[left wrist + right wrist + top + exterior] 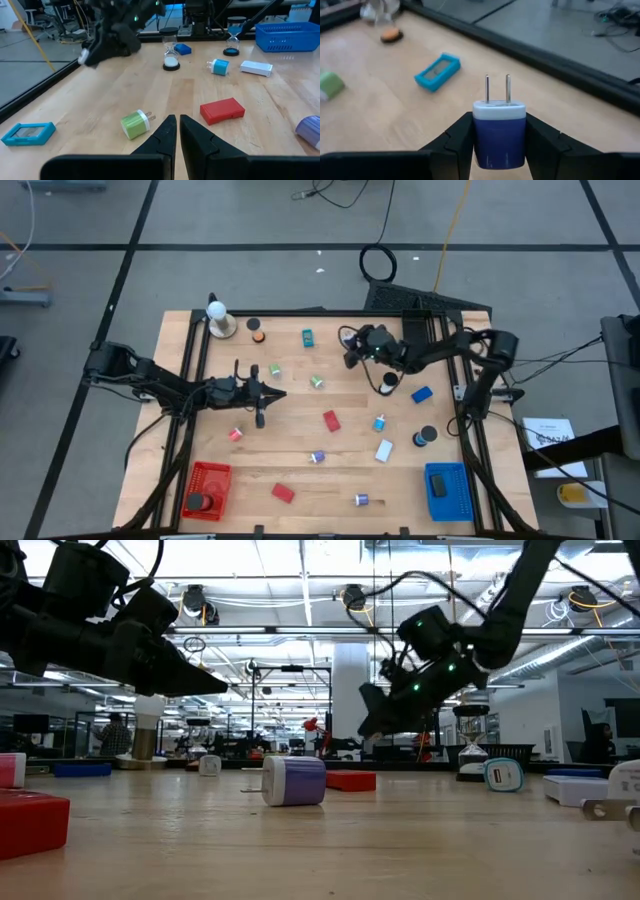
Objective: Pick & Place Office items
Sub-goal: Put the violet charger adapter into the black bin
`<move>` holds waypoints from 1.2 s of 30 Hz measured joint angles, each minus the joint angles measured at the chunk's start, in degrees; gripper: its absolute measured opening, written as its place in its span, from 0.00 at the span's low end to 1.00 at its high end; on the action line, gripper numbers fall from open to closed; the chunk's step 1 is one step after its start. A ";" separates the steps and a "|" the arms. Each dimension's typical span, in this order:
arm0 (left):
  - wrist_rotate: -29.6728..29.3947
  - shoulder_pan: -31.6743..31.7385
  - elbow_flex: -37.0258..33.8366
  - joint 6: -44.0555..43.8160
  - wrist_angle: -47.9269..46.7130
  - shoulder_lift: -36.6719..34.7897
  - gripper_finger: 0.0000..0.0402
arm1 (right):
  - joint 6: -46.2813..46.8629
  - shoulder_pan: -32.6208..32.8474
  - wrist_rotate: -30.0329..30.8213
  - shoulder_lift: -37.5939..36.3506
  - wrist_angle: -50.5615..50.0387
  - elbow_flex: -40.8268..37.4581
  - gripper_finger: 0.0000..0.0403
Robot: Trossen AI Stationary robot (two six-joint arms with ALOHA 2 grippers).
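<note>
My right gripper [352,352] hangs above the table's far middle, shut on a blue and white plug charger [499,135] whose two metal prongs [497,87] point away from the wrist. In the low view this gripper [378,720] is well above the tabletop. My left gripper [270,393] is over the table's left middle with its fingers [165,131] shut and holding nothing. A green plug [134,124] and a red block [222,110] lie flat on the table just ahead of it. Other small items lie scattered over the wood. My right gripper pinches the charger by the two opposite sides of its blue body [481,137], one finger on each side. The white prong end sticks out past the fingertips. The charger is lifted clear of the table.
A red basket [208,488] sits at the near left corner and a blue basket [446,490] at the near right. The white ball on its tan base [219,320] stands at the far left. An hourglass [171,52], a teal frame [437,71] and a purple plug [294,781] lie between.
</note>
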 joint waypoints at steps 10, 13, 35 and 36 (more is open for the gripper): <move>0.08 5.82 3.44 -15.52 -1.45 -0.02 0.08 | -16.30 7.33 -5.73 3.78 7.24 0.75 0.32; 4.51 10.18 8.88 -19.53 -11.07 -0.02 0.12 | -20.01 10.49 -5.72 3.78 11.33 0.76 0.32; 15.53 16.29 44.39 -28.85 -46.91 17.99 0.80 | -33.19 18.16 -1.12 3.74 18.64 0.77 0.32; 15.55 16.37 44.77 -28.81 -46.82 18.20 0.79 | -33.25 18.23 -1.12 3.74 18.53 0.77 0.32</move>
